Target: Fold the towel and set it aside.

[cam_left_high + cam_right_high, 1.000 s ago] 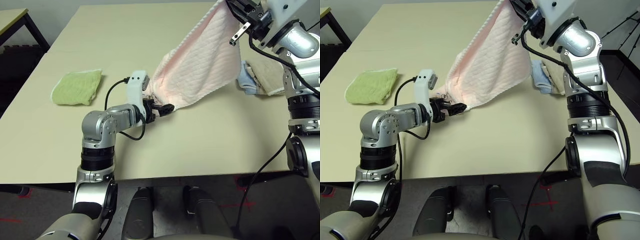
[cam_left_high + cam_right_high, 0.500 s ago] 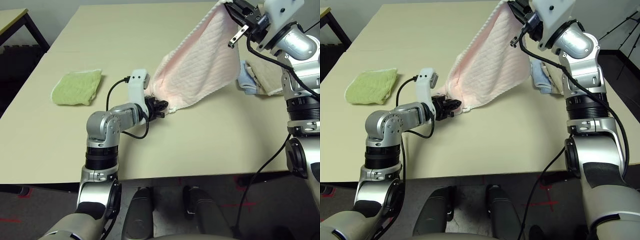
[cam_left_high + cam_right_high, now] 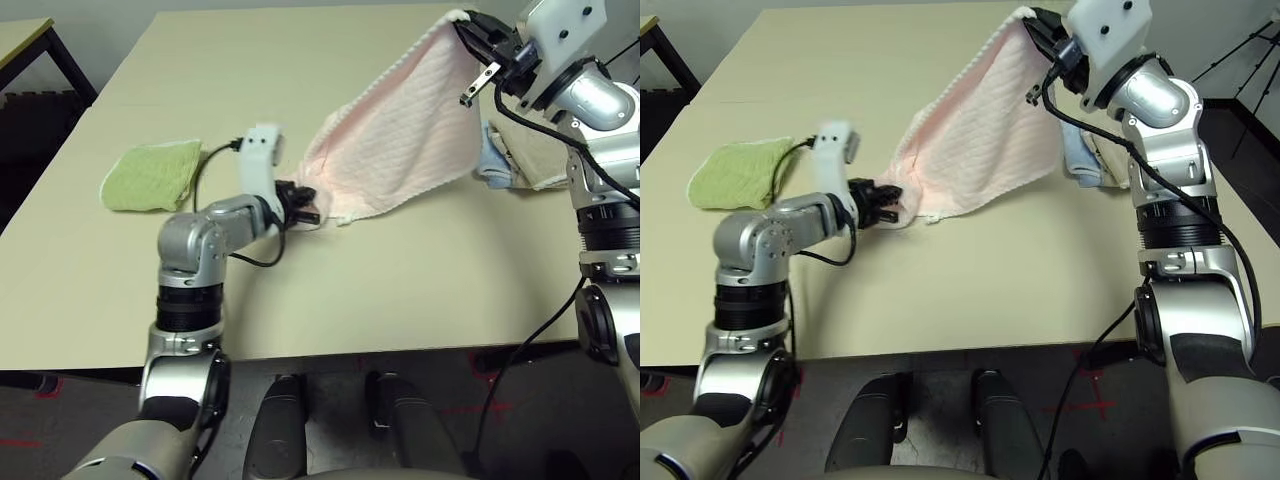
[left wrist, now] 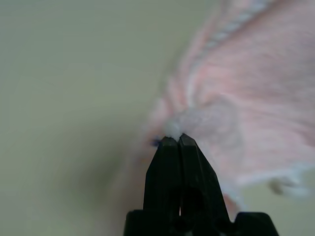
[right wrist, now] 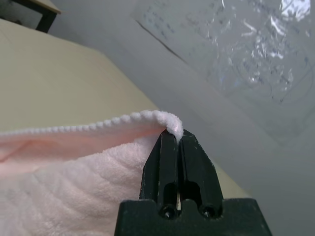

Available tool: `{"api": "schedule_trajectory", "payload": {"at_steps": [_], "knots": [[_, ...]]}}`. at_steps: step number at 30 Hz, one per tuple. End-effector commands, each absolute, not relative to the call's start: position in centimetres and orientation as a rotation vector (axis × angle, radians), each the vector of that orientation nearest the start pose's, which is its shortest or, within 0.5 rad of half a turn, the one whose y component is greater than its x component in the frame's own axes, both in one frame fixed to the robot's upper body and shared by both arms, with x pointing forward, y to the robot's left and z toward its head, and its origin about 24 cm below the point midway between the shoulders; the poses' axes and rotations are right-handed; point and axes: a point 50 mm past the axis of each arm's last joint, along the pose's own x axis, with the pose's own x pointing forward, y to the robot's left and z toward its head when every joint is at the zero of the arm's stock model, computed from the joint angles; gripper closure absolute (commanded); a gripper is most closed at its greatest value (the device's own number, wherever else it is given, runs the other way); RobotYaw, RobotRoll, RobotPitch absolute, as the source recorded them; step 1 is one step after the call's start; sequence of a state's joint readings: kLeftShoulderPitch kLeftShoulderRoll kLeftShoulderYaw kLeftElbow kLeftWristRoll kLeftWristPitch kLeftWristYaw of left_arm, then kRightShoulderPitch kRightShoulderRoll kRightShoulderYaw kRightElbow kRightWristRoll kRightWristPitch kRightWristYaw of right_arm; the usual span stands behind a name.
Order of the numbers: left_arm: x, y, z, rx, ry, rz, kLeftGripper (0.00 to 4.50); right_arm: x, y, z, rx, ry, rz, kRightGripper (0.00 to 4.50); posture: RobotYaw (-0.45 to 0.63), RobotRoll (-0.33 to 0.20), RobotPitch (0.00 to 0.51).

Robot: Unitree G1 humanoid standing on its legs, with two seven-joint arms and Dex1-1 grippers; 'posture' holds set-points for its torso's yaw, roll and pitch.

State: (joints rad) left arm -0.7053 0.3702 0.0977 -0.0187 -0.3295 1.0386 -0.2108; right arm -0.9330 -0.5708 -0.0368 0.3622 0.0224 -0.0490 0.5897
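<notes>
Two grippers — left gripper, right gripper — on towel

Beige table. Green folded cloth lies at its left; blue and beige cloths stacked far right.

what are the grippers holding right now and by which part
Both hold the pink towel: the right gripper pinches its raised top corner at the edging, and the left gripper pinches a low corner near the table.
</notes>
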Motion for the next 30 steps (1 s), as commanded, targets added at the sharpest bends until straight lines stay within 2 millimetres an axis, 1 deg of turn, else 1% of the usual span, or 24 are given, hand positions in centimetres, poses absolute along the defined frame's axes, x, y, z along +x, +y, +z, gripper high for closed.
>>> {"api": "schedule_trajectory", "payload": {"at_steps": [1, 5, 7, 11, 16, 17, 22, 24, 30], "knots": [[34.7, 18.0, 18.3, 0.069, 0.256, -0.23, 4.47, 35.7, -20.4, 28.0, -0.626, -0.451, 0.41, 4.5, 0.2, 0.0, 0.159], [35.6, 18.8, 19.5, 0.126, 0.168, -0.154, 4.47, 35.8, -21.0, 26.5, -0.572, -0.344, 0.382, 4.5, 0.2, 0.0, 0.159], [35.9, 18.9, 20.2, 0.19, 0.115, -0.129, 4.47, 35.9, -21.4, 25.4, -0.543, -0.267, 0.364, 4.5, 0.19, 0.0, 0.16], [36.6, 19.4, 21.0, 0.243, 0.05, -0.08, 4.47, 35.8, -22.0, 23.6, -0.509, -0.146, 0.346, 4.5, 0.18, 0.0, 0.164], [37.3, 20.1, 21.5, 0.286, 0.002, -0.027, 4.47, 35.6, -22.7, 22.3, -0.505, -0.065, 0.326, 4.5, 0.18, 0.0, 0.164], [37.3, 20.2, 21.6, 0.292, -0.005, -0.016, 4.47, 35.5, -22.7, 22.2, -0.51, -0.059, 0.325, 4.5, 0.18, 0.0, 0.164], [37.8, 21.3, 23.6, 0.344, -0.088, 0.052, 4.47, 35.9, -23.6, 22.8, -0.52, -0.053, 0.265, 4.5, 0.17, 0.0, 0.161], [37.9, 22.0, 24.3, 0.355, -0.106, 0.074, 4.47, 36.1, -24.3, 22.9, -0.523, -0.043, 0.233, 4.5, 0.17, 0.0, 0.161], [38.0, 22.9, 25.0, 0.38, -0.123, 0.117, 4.47, 36.5, -25.2, 23.2, -0.539, -0.041, 0.186, 4.5, 0.17, 0.0, 0.163]]}}
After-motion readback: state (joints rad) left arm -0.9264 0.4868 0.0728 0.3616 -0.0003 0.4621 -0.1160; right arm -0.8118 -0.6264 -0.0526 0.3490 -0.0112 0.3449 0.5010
